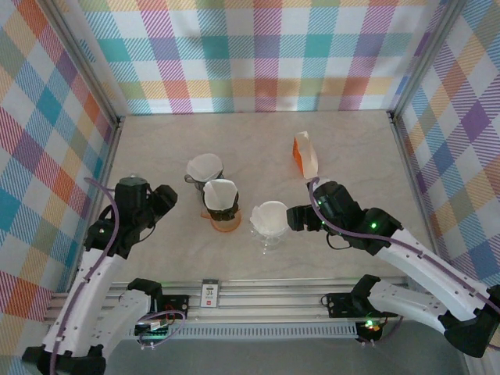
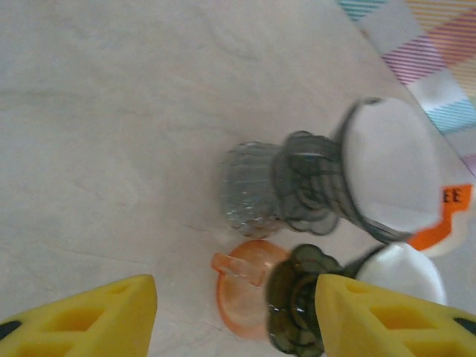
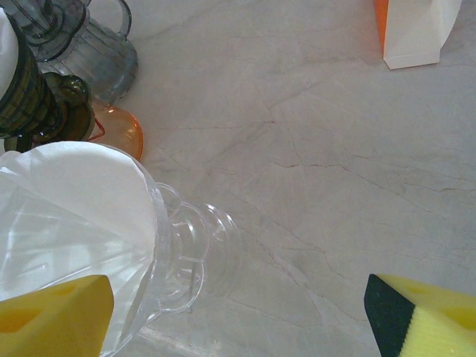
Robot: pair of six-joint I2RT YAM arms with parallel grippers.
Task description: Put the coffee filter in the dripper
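Filter (image 3: 67, 201) sits inside the clear dripper (image 3: 186, 245) at mid-counter (image 1: 351, 156), right of the orange-based dripper (image 2: 290, 305). You will find the right fingers (image 3: 52, 316) spread wide beside the clear dripper, gripping nothing. The left fingers (image 2: 82, 316) stand apart and empty, near the orange-based dripper.

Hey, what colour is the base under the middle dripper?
Translucent orange; the base shows best in the left wrist view.
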